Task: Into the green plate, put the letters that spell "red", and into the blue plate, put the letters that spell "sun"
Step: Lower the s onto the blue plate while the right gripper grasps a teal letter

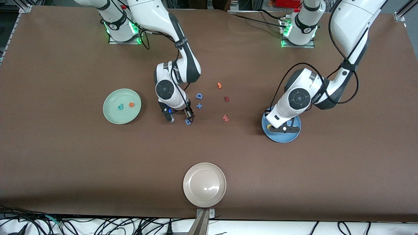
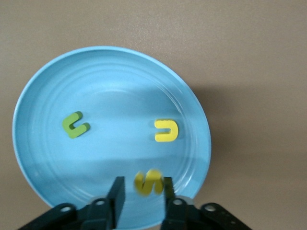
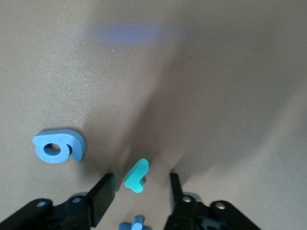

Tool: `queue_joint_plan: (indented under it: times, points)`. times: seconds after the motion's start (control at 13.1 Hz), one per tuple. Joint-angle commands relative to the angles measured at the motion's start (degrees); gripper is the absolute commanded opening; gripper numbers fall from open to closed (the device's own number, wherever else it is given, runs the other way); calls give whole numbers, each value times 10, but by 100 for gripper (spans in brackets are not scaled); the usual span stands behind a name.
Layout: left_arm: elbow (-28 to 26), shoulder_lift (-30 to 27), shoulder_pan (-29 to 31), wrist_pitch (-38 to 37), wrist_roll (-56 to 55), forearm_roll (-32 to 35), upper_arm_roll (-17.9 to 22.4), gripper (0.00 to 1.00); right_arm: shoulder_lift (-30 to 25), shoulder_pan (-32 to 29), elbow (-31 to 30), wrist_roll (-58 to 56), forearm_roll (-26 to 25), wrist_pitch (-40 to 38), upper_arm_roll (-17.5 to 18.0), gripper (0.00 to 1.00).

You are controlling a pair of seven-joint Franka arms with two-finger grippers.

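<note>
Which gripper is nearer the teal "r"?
Right. The right gripper straddles the teal "r" on the table; the left gripper hangs over the blue plate.

Readable signs are the foam letters: a blue "D" (image 1: 199, 96) and blue plus sign (image 1: 199, 106) at centre frame, a red "w" (image 1: 225, 117) lower right of them, and a yellow "s" (image 2: 148, 181) in the blue plate (image 2: 120, 86).

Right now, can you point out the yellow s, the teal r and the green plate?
yellow s (image 2: 147, 182), left wrist view, middle of the letter, between the fingers.
teal r (image 3: 136, 175), right wrist view, middle of its stem.
green plate (image 1: 112, 118), front view, bare rim nearest the camera.
</note>
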Motion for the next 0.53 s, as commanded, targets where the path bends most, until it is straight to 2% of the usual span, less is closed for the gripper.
queue_joint_plan:
  times: [0.0, 0.15, 0.3, 0.46]
  points:
    - [13, -3, 8, -10, 15, -1, -4, 100, 9, 8, 4, 12, -13, -3, -4, 25]
    - [14, -23, 11, -34, 15, -1, -6, 100, 9, 8, 4, 12, -23, -3, -4, 15]
    - [19, -56, 11, -41, 13, -8, -6, 100, 9, 10, 4, 12, -23, -3, -4, 9]
    - [58, -69, 11, -87, 13, -8, -7, 100, 8, 11, 4, 9, -23, -4, -6, 9]
